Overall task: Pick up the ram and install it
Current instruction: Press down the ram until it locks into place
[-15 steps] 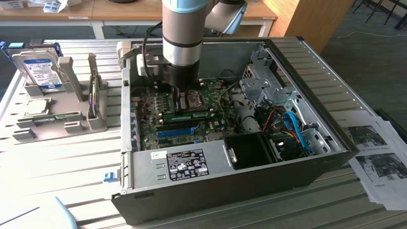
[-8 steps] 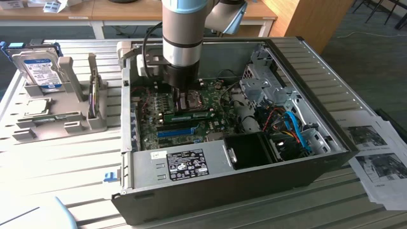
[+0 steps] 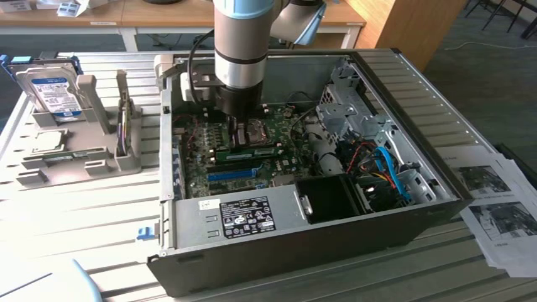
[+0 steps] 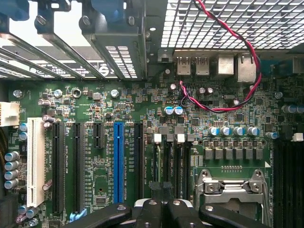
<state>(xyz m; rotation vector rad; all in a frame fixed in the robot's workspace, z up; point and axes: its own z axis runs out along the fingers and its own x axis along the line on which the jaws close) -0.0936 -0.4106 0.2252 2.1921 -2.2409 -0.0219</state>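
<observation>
Exterior view, left to right: hard drive (image 3: 52, 94) upright in grey rack (image 3: 75, 160); open computer case (image 3: 403, 126) with green motherboard (image 3: 197, 176); ram (image 3: 251, 151) lying seated in its slot beside the bright-blue slot (image 3: 232, 174). Gripper (image 3: 238, 126) low over the motherboard, fingers together, holding nothing. Printed sheets (image 3: 499, 207) far right.

Long narrow green ram (image 3: 251, 151), dark chips (seating unclear), on edge along the black motherboard slots (image 3: 220, 146)
</observation>
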